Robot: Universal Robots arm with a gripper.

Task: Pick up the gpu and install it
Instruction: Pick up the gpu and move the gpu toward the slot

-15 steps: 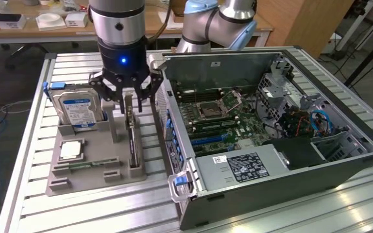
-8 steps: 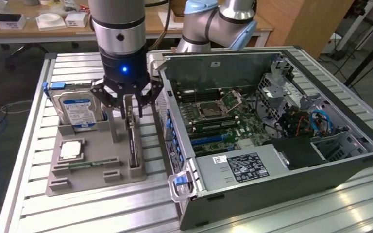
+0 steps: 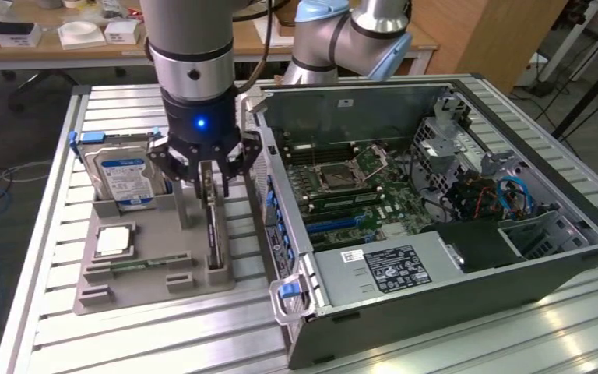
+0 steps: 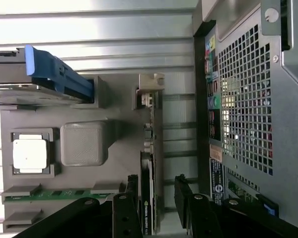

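Hangs straight down over the gray tray (image 3: 122,292) on the slatted table (image 3: 122,343), pincer (image 3: 209,178) partly open. Straddles the gpu (image 3: 214,234), one jaw to each flat side, and pinches nothing yet.

From the wrist view: pincer (image 4: 156,179) open around the gpu (image 4: 150,163), with a clear gap on the side toward the computer case (image 4: 248,99). On the other side, cannot tell whether touching or just apart.

Gpu upright on its long edge in a slot of the tray (image 4: 119,134), along the tray's side nearest the case, with its metal bracket at the end toward the hard drive (image 4: 59,79).

Elsewhere in the tray: hard drive (image 3: 122,175) with blue label and blue rails, standing upright; processor (image 3: 114,240) lying flat in a recess; green memory stick (image 3: 138,265) in a narrow slot just beside it.

On the exterior view's right of the tray, close alongside: computer case (image 3: 548,234) on its side, panel off, with motherboard (image 3: 351,187) and power supply (image 3: 392,265) exposed.
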